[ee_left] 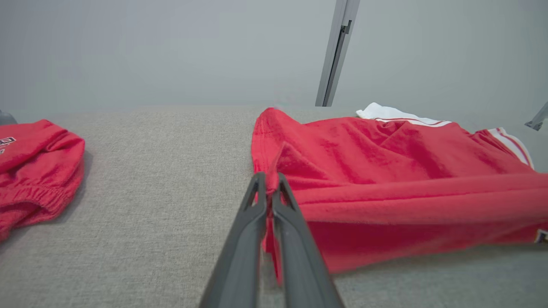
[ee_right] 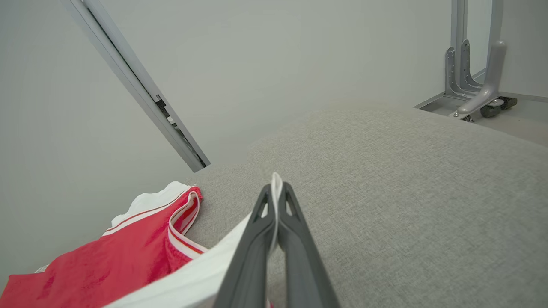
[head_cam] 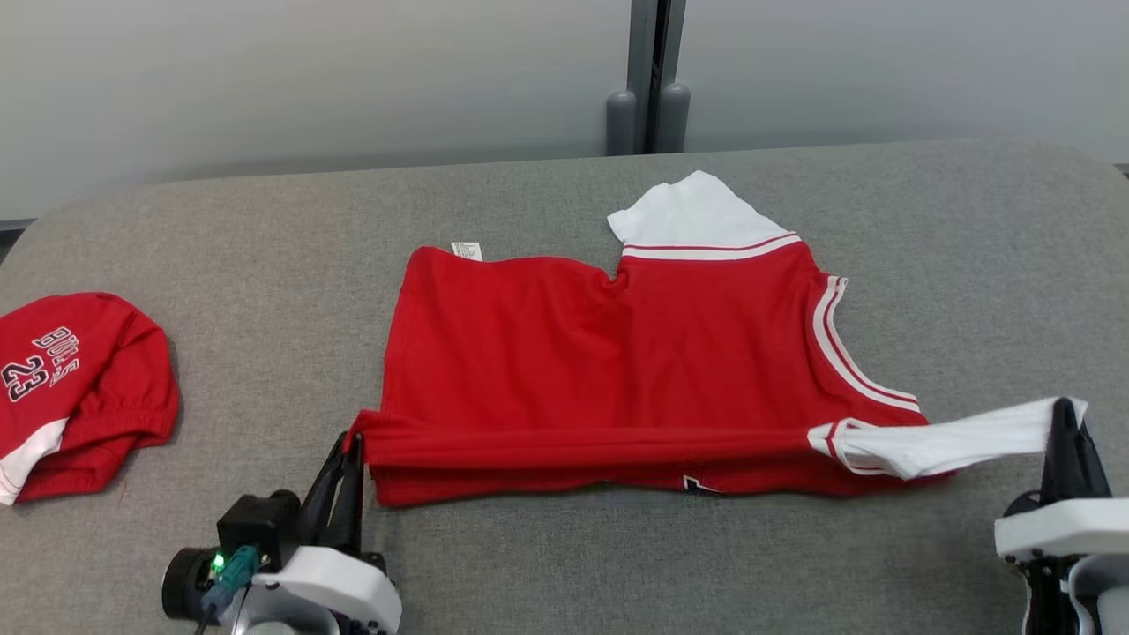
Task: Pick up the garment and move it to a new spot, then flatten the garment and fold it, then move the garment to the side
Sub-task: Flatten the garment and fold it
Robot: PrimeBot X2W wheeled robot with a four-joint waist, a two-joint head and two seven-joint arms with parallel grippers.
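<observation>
Grey padded table (head_cam: 564, 564) in head view has the red jersey (head_cam: 617, 370) mid-surface, near edge taut (second red garment (head_cam: 79, 388) far left); left wrist view: left gripper (ee_left: 269, 177) clamped on its red corner; right wrist view: right gripper (ee_right: 277, 188) clamped on its white sleeve.

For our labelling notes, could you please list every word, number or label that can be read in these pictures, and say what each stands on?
"BULLS": dark outlined letters on the second red garment, lying at the left.
"23": on the same garment, right beside that word.
White tag at the far edge of the red jersey: print too small to read.
Dark and white mark at the jersey's near hem: mostly hidden, unreadable.
</observation>
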